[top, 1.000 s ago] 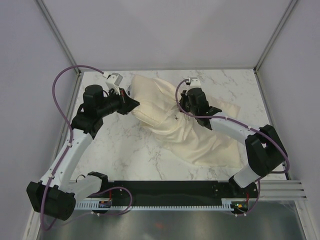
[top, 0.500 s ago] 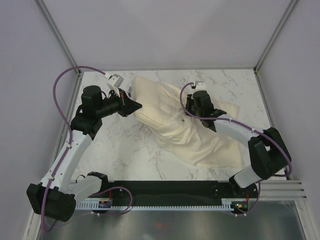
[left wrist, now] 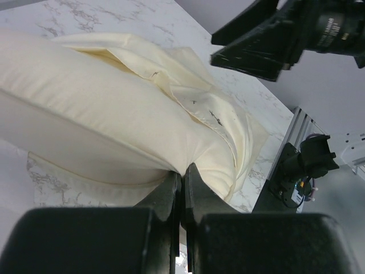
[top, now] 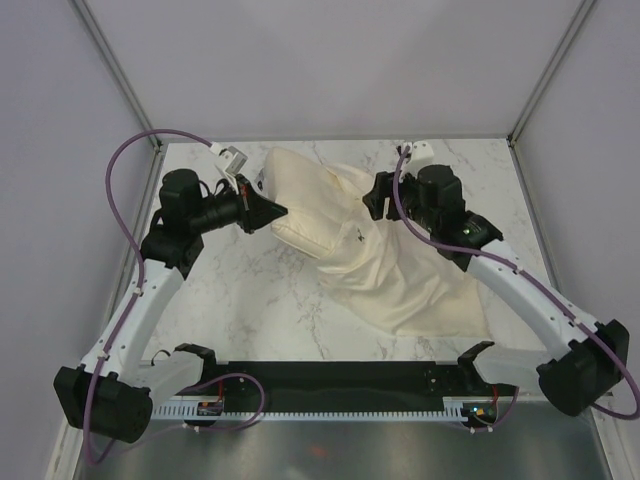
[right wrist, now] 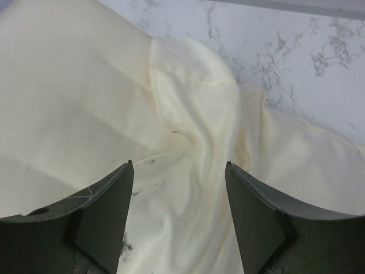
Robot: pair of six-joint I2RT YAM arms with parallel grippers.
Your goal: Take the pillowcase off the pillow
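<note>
Pillowcase lies rumpled on the marble table in the top view, bunched over the right end of the pillow; the left gripper pinches the pillow's bare left end; the right gripper hangs over the folds. From the left wrist, both fingers press together on the pillow's edge. From the right wrist, the jaws stand spread above creased cloth, holding nothing.

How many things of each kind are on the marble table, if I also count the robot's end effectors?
pillow: 1
pillowcase: 1
end effectors: 2, namely the left end effector and the right end effector
Total: 4
</note>
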